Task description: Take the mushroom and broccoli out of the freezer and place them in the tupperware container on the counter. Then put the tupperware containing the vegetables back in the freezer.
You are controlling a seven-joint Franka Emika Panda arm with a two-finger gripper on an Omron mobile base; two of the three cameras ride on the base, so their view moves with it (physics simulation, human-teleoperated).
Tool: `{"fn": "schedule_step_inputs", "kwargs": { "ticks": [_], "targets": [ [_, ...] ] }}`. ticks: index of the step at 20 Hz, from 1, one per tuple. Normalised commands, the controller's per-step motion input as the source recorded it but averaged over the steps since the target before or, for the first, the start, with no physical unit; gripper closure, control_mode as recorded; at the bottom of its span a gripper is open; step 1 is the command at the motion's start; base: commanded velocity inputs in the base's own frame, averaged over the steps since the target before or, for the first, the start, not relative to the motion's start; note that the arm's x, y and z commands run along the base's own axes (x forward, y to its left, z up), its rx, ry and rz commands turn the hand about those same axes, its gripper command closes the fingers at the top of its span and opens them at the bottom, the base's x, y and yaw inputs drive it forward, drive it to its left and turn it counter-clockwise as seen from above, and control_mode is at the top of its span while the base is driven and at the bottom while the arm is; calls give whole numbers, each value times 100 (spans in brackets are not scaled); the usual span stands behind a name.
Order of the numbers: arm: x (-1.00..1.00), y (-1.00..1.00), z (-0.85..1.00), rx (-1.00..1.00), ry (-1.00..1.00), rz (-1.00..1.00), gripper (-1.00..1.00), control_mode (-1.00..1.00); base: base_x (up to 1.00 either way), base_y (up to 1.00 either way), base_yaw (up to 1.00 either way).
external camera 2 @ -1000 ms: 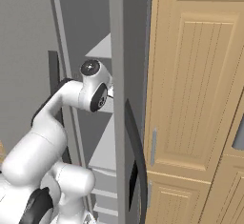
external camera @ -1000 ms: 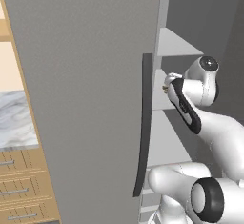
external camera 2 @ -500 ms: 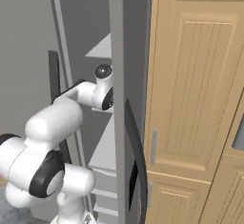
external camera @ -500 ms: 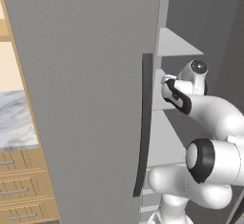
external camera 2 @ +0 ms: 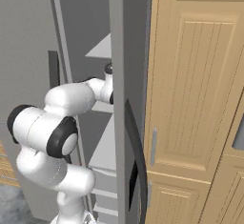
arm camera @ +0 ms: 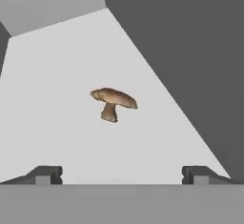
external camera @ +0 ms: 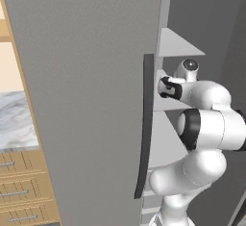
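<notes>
Since a second ago the arm has reached deeper into the freezer (external camera: pixel 96 76), and its gripper (arm camera: pixel 121 173), fingers spread wide and empty, now faces the mushroom (arm camera: pixel 113 103) lying apparently on its side on a light shelf (arm camera: pixel 57 99) straight ahead between the tips.

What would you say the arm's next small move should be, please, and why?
Probably ease the tool forward along the shelf toward the mushroom. The tool is open, the mushroom lies ahead, roughly centred between the fingertips and untouched, so closing now would likely grasp nothing.
</notes>
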Motion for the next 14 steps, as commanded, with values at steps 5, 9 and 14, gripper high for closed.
{"fn": "schedule_step_inputs", "kwargs": {
  "ticks": [5,9,14],
  "targets": [
    [56,-11,-28,-2,4,10,-100,-100,0,0,0],
    [44,-11,-38,-4,1,13,-100,-100,0,0,0],
    [44,-8,-20,-6,0,9,-100,-100,0,0,0]
  ]
}}
